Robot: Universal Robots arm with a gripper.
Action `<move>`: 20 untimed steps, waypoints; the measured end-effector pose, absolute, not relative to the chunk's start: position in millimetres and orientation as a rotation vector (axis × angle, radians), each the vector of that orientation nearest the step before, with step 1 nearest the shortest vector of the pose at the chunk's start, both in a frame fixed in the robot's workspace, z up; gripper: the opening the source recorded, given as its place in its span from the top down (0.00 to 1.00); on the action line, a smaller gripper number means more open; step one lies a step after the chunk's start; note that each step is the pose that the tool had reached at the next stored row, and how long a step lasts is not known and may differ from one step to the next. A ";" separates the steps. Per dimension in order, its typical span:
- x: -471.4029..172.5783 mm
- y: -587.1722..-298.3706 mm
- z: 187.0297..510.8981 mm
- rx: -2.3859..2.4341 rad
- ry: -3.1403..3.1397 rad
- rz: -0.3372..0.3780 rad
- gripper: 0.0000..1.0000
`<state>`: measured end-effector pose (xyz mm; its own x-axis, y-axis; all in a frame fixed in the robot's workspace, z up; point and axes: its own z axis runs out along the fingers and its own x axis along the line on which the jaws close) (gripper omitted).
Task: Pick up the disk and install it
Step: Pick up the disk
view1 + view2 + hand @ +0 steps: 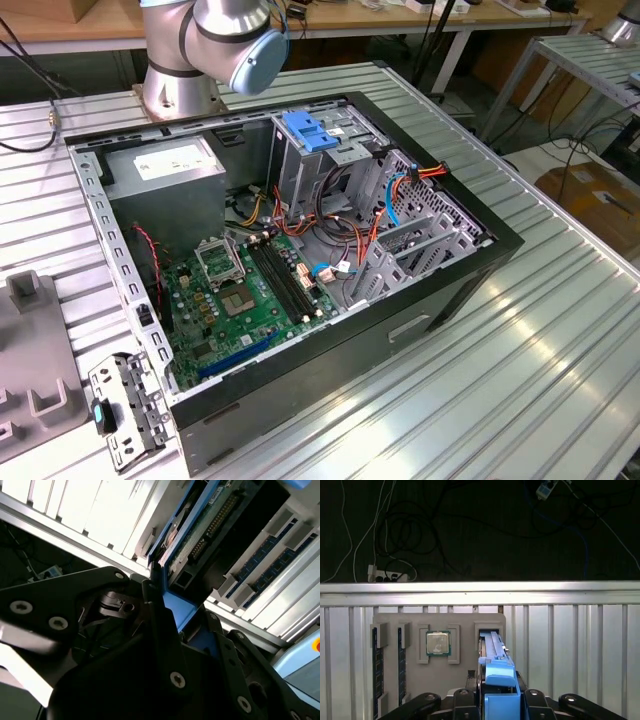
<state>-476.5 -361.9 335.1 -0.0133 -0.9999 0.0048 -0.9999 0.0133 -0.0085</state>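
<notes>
In the first wrist view the pincer point(496, 701) is opening around the disk point(496, 669): black finger links sit against both sides of its blue side rail. The disk stands on edge, its far end at a slot of the grey holder tray point(465, 622). Whether it rests in the slot or is clear of it cannot be determined. The tray also carries a processor chip point(438, 643) and memory modules point(375, 672), and lies on the ribbed metal table point(570, 645). Beyond the table edge, cables point(410, 525) lie on a dark floor.

The second wrist view adds the disk's underside: a green circuit board point(197, 535) with a pin connector, framed by the blue rail.

The exterior view shows the open computer case point(300, 400) on the table. Inside it are the motherboard point(250, 290), the grey drive cage point(300, 175) with its blue latch point(308, 130), and the power-supply box point(165, 165). The arm point(215, 40) stands behind the case.
</notes>
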 end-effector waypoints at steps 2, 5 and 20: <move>-476.5 -361.9 335.2 -2.205 2.234 -0.015 0.63; -476.5 -361.9 335.2 -2.205 2.234 -0.015 0.63; -476.5 -361.9 345.1 -2.205 2.234 -0.015 0.63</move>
